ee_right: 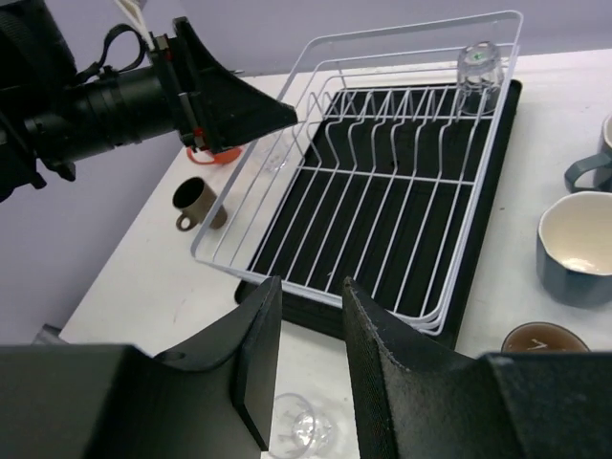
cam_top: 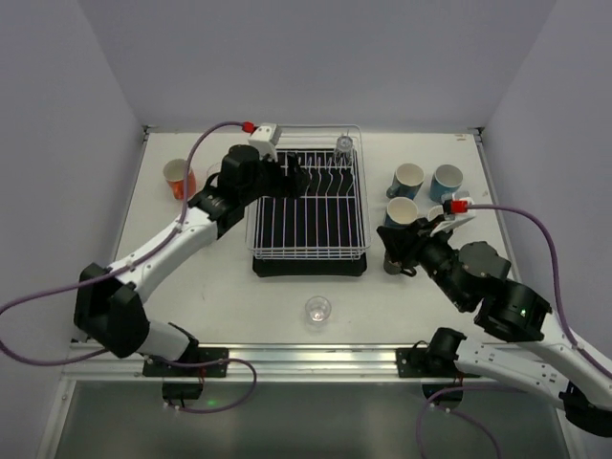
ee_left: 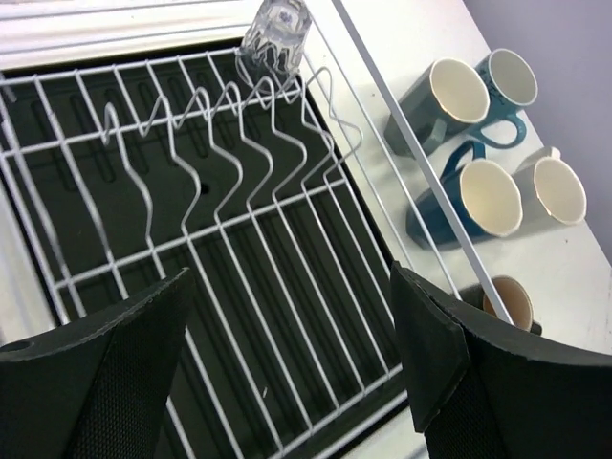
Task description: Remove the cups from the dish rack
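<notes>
Top view: we log the dish rack mid-table, with one clear glass upturned at its far right corner. Over its far left hangs the left gripper.

Left wrist view: fingers spread wide, empty, above the wires.

Right wrist view: the right gripper is narrowly parted and empty, near the rack's front. Mugs stand on the table beside the rack.

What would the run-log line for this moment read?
left tool: open, empty, over dish rack | right tool: slightly open, empty, right of rack | clear glass: only cup in rack, far right corner
</notes>
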Available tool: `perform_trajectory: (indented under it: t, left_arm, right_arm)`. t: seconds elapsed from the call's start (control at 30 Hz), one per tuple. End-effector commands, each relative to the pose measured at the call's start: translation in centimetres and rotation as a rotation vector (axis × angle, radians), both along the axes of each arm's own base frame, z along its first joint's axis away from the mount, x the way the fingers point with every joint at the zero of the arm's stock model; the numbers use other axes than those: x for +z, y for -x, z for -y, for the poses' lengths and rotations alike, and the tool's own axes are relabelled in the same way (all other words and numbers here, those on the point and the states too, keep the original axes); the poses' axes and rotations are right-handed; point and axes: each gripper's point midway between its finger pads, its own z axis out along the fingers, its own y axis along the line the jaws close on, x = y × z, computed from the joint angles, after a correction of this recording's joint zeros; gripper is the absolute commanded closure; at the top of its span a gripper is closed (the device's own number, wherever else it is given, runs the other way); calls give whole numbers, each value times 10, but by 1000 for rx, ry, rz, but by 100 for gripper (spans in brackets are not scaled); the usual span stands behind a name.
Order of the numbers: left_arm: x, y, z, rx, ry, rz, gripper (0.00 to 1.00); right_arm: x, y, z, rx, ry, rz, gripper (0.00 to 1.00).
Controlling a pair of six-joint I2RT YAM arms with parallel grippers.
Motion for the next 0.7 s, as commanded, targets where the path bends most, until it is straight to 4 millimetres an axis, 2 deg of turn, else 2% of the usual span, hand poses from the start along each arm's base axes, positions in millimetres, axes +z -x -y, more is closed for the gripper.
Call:
perform_trajectory:
  t: [0.0, 0.03, 0.07, 0.1, 0.13, 0.17, 0.2, 0.23, 0.27, 0.3, 0.33, 0.37, 0.4, 0.43, 0.47, 0.5, 0.53, 0.57, 0.6, 0.63, 0.67]
  left_arm:
    - [46, -32, 24, -1, 50, 125, 15]
    - [29, -44, 30, 5, 28, 94, 16]
    - [41, -53, 35, 9, 37, 117, 16]
    - [23, -65, 42, 8, 14, 92, 16]
    - [21, -71, 48, 4, 8, 93, 17]
    - [35, -80, 54, 0, 17, 121, 17]
    - [32, -86, 59, -4, 10, 117, 17]
    - [12, -94, 67, -12, -15, 88, 18]
    - [22, -100, 72, -16, -14, 110, 18]
    - [19, -105, 77, -18, -23, 108, 18]
    - [2, -112, 85, -28, -44, 88, 18]
    - [12, -117, 90, -29, -47, 114, 18]
    - [10, -122, 94, -30, -56, 118, 18]
    - [-7, -127, 103, -39, -79, 101, 18]
    - [3, -136, 106, -21, -85, 133, 18]
    - [0, -141, 109, -13, -99, 142, 18]
    - [-19, -146, 116, -15, -125, 124, 19]
    - [-12, -155, 117, 6, -138, 152, 19]
    - [-14, -159, 120, 16, -151, 161, 20]
    - [-33, -165, 126, 13, -175, 147, 21]
    - [-24, -171, 128, 30, -181, 174, 22]
  right_arm:
    - [11, -10, 0, -25, -39, 40, 66]
    - [10, -12, 0, -32, -36, 38, 66]
    - [9, -15, 2, -48, -30, 37, 66]
    - [7, -17, 2, -56, -25, 33, 66]
    - [6, -19, 3, -68, -22, 33, 66]
    - [7, -20, 4, -70, -26, 35, 66]
    - [10, -20, 5, -73, -36, 45, 66]
    - [10, -20, 5, -74, -38, 50, 66]
    - [11, -20, 7, -75, -42, 56, 66]
    - [12, -21, 8, -78, -43, 60, 66]
    - [12, -20, 8, -77, -44, 61, 66]
    - [12, -21, 8, -78, -43, 61, 65]
    - [14, -20, 8, -78, -48, 65, 65]
    - [13, -20, 8, -77, -47, 65, 66]
    - [13, -20, 8, -74, -51, 66, 65]
    - [13, -20, 7, -69, -55, 69, 66]
    - [13, -19, 7, -65, -56, 69, 65]
    - [13, -18, 7, -62, -58, 70, 65]
    - [12, -18, 7, -60, -59, 69, 65]
    - [13, -17, 6, -51, -59, 72, 65]
    - [13, -16, 6, -45, -61, 74, 65]
